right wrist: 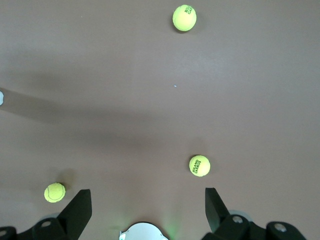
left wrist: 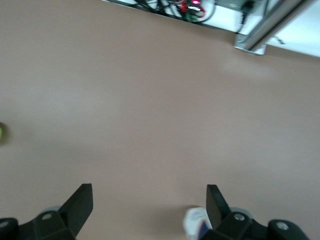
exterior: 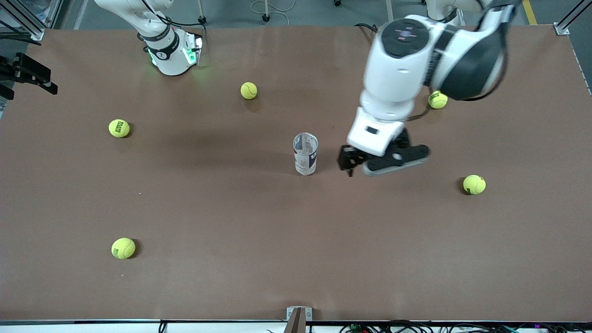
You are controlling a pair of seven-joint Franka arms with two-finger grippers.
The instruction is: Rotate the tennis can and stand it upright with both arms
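1. Front view: the can (exterior: 305,154) stands upright at the middle of the frame, on the brown table (exterior: 231,208). It is a slim clear cylinder with its open round rim facing up. A white label with navy and red patches wraps its lower part, and nothing touches it.
2. Same view: the left arm (exterior: 407,60) comes in from the upper right. The left gripper (exterior: 350,163) hangs just beside the can, toward the left arm's end of the table and apart from the can. From here I cannot tell how its fingers stand.
3. Same view: the right arm (exterior: 162,41) shows its green-lit base at the upper left and its black gripper at the left edge, and it waits there. Five balls lie scattered: one at upper centre (exterior: 249,90), one at mid left (exterior: 119,128), one at lower left (exterior: 123,248), one at mid right (exterior: 474,184), and one partly hidden under the left arm (exterior: 437,99).
4. Left wrist view: the left gripper's fingers (left wrist: 80,205) stand wide apart at the bottom corners, with bare table between them. A blurred white, red and navy bit of the can (left wrist: 196,223) shows at the bottom edge, beside one finger.
5. Right wrist view: the right gripper (right wrist: 147,207) is spread wide and empty, high over the table. Three balls show: top centre (right wrist: 184,17), lower centre (right wrist: 199,165), lower left (right wrist: 54,192).
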